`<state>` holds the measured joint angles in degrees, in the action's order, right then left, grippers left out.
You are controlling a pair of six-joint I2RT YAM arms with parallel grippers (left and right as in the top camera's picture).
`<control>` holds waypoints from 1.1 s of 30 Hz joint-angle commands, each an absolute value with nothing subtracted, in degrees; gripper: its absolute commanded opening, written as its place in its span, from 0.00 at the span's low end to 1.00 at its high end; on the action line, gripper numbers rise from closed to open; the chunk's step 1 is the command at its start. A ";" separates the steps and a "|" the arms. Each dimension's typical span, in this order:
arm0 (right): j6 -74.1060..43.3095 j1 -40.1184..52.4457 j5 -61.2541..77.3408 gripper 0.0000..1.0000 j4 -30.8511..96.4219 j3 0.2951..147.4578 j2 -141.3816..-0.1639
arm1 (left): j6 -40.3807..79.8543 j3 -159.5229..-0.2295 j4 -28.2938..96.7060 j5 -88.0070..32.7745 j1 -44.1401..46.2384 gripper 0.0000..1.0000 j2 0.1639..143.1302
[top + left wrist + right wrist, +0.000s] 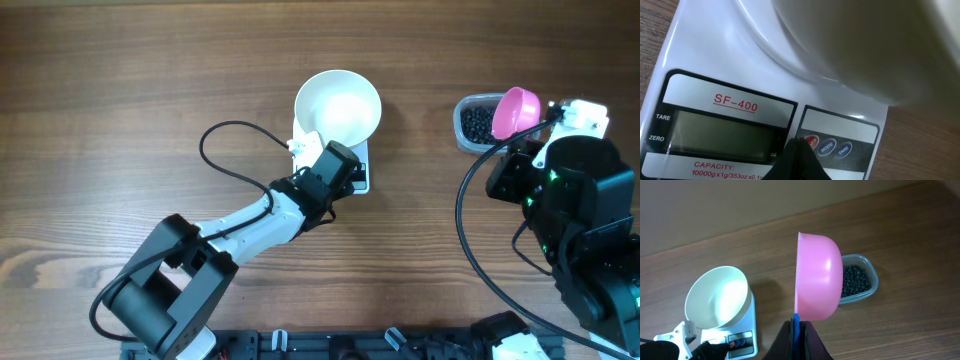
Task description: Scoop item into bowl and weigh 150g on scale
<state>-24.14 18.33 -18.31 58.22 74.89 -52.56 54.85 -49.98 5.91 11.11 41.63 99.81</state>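
On the front panel of the small white rectangular digital kitchen scale (735, 105), press the closed tip of the left end effector (796, 148) straight down on the round red button (811, 141) just beside it, lightly and briefly, clear of the two blue buttons (827, 147) and of the round plain white bowl (338, 105) sitting empty on the platform. Check for a lit, zeroed grey display (725, 132) before any scooping. Hold the right end effector (797, 325), clamped on the small pink plastic scoop (817, 277), steady near the clear plastic tub (874, 282) of tiny glossy black beads (855, 279) on the wooden tabletop (120, 80).
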 commanded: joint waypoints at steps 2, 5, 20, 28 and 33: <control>-24.38 18.24 -19.44 0.04 58.08 76.12 -52.56 | 56.21 -49.82 4.19 12.58 42.54 0.04 100.27; -24.38 18.24 -19.46 0.04 58.06 76.12 -52.56 | 56.21 -49.82 3.79 12.99 42.54 0.04 100.33; -24.34 18.24 -19.46 0.04 58.11 76.12 -52.56 | 56.23 -49.82 2.92 12.93 42.54 0.04 102.87; -24.36 18.24 -19.46 0.04 57.98 76.12 -52.56 | 56.64 -49.82 3.92 9.19 42.54 0.04 104.38; -24.40 18.24 -19.42 0.04 57.91 76.12 -52.56 | 55.75 -49.89 2.22 8.58 42.48 0.04 103.35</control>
<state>-24.14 18.33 -18.31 58.19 74.89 -52.56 55.92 -50.22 2.61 10.74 42.33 102.10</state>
